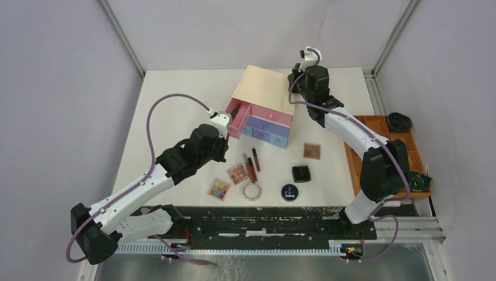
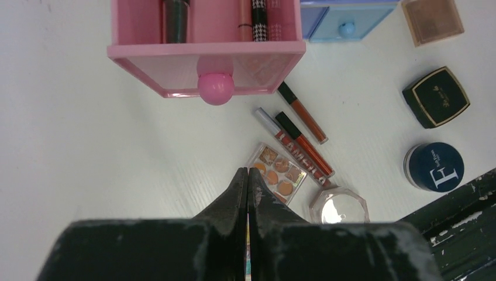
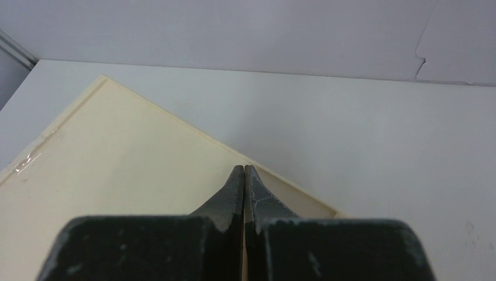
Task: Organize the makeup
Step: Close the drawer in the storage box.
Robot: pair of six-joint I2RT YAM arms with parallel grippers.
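Observation:
The makeup lies on the white table in front of the drawer box [image 1: 263, 96]. There are a colourful palette [image 1: 219, 189], an orange-toned palette [image 1: 237, 173] [image 2: 278, 172], slim tubes [image 1: 251, 165] [image 2: 304, 143], a pale octagonal jar [image 1: 252, 191] [image 2: 339, 205], a round dark-blue compact [image 1: 289, 192] [image 2: 434, 167], a black compact [image 1: 301, 173] [image 2: 436, 96] and a brown compact [image 1: 312, 151] [image 2: 431, 20]. The pink drawer [image 1: 240, 120] [image 2: 205, 58] is pulled open with a few tubes [image 2: 259, 17] inside. My left gripper [image 2: 247, 171] is shut and empty, between the drawer and the palettes. My right gripper [image 3: 244, 168] is shut and empty over the box's back right corner.
An orange-brown tray [image 1: 383, 126] with dark coiled items [image 1: 399, 122] stands at the right table edge. The box's purple and blue drawers [image 1: 269, 130] are closed. A black rail [image 1: 263, 219] runs along the near edge. Grey walls enclose the table.

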